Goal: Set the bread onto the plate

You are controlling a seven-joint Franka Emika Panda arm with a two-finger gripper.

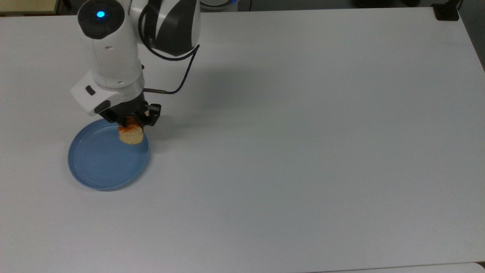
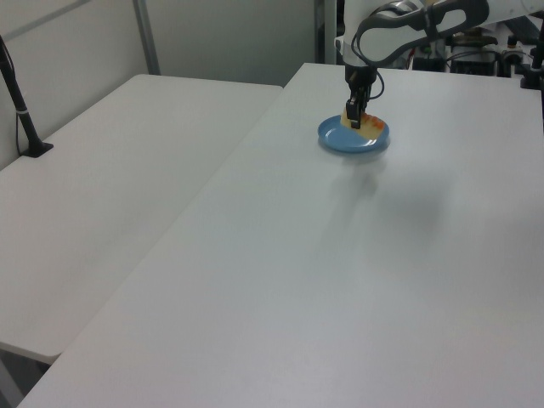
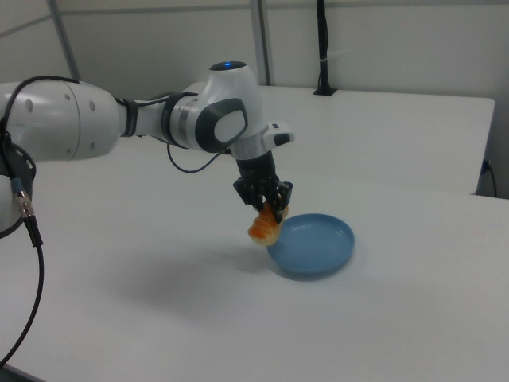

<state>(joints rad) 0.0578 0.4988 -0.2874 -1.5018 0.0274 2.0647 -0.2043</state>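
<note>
Top view first: the nearest stretch of the worktop (image 1: 288, 182) is bare, and the first thing met going back from the front edge is the plate (image 1: 99, 167), lying toward the top view's left edge. One plate, one bread, one arm; I count nothing else on this surface.

Just past the plate's middle, over its far rim on the top view's right side, hangs the bread (image 1: 130, 134), clamped in the pincer (image 1: 130, 120), whose two fingers close across its middle. The bun hangs between the fingers, long axis nearly level and slightly tilted, the pale underside lowest; the right view shows it clear of the plate, held above the rim (image 3: 274, 239) and not resting on anything.

So what counts is this: the plate's centre lies from the pincer toward the worktop's front edge and a little to the top view's left. By my reckoning a short shift that way, then down, would bring the bread inside the rim before letting go.
</note>
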